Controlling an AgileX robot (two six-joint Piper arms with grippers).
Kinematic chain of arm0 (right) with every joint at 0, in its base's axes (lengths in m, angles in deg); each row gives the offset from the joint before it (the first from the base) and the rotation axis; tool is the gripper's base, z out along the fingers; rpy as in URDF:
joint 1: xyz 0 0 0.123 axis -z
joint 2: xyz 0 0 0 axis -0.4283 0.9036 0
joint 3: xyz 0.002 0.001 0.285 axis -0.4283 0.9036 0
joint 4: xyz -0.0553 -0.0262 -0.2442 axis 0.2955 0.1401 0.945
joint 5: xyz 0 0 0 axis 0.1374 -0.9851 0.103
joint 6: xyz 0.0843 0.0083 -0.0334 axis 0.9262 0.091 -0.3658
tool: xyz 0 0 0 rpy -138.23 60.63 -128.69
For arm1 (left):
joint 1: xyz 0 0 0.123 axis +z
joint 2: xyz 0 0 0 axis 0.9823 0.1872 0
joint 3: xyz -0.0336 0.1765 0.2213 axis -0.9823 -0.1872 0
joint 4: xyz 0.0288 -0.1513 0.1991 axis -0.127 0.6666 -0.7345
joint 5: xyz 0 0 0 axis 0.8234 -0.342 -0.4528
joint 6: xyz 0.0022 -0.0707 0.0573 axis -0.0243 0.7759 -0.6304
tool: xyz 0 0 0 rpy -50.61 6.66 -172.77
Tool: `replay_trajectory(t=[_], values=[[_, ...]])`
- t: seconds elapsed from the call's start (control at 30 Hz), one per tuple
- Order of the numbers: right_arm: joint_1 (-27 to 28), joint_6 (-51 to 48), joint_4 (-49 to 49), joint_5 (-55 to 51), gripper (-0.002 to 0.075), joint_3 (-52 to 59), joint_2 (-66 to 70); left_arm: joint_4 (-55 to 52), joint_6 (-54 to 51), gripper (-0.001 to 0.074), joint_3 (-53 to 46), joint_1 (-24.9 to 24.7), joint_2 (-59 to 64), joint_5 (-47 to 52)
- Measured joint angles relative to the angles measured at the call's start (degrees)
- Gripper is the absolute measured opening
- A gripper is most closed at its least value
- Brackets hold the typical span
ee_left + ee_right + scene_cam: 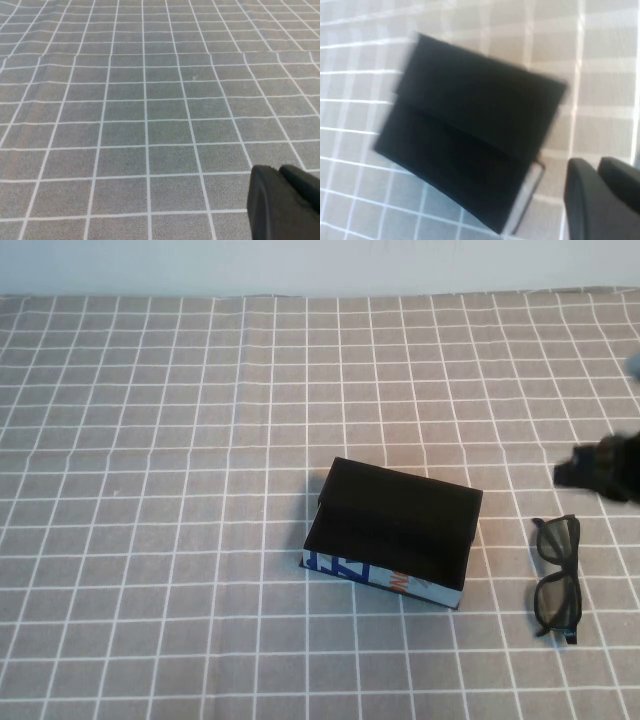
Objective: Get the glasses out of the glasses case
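Right gripper (600,468): positioned at the right edge of the high view, mid-height, showing as a dark blurred mass above the cloth. Whether it is open or closed cannot be told; nothing is visibly held. In the right wrist view its black fingers (600,200) fill the lower right corner, with the case (470,130) beyond them at frame centre.

Glasses (556,578): lying on the cloth just below the right gripper in the high view, at the lower right of the frame, outside the case and apart from it. Black thick frame, dark squarish lenses, one lens above the other in the frame.

Case (392,533): at frame centre of the high view, slightly right, resting on the cloth. Rectangular, turned slightly askew to the grid lines. Black flap covers the top. White side panel with blue and orange print faces the lower edge of the frame.

Left gripper (285,200): seen only in the left wrist view, lower right corner, as a black rounded part over bare cloth (150,100). It is closed.

Cloth: grey with a white grid.
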Motion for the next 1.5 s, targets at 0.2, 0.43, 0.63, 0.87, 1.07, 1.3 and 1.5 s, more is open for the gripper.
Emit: replay_trajectory(t=[0.2,0.43,0.63,0.87,1.07,1.3,1.5], values=[[0.0,8.5,13.7,-0.7,-0.0012,-6.1,-12.5,0.0,0.0,-0.0005,0.0,0.0,0.0,0.0],[-0.3,21.4,35.4,0.0,-0.0016,-5.4,-31.1,0.0,0.0,-0.0005,0.0,0.0,0.0,0.0],[-2.4,25.2,37.2,1.7,-0.0016,2.3,-44.1,0.0,0.0,-0.0005,0.0,0.0,0.0,0.0],[-2.6,28.6,30.4,2.3,-0.0016,12.7,-53.0,0.0,0.0,-0.0005,0.0,0.0,0.0,0.0],[-2.6,29.0,21.1,2.6,-0.0016,17.4,-54.2,0.0,0.0,-0.0005,0.0,0.0,0.0,0.0],[-2.6,29.3,20.2,2.6,-0.0017,21.0,-54.2,0.0,0.0,-0.0005,0.0,0.0,0.0,0.0],[-1.6,29.3,24.7,4.5,-0.0017,24.3,-57.2,0.0,0.0,-0.0005,0.0,0.0,0.0,0.0]])
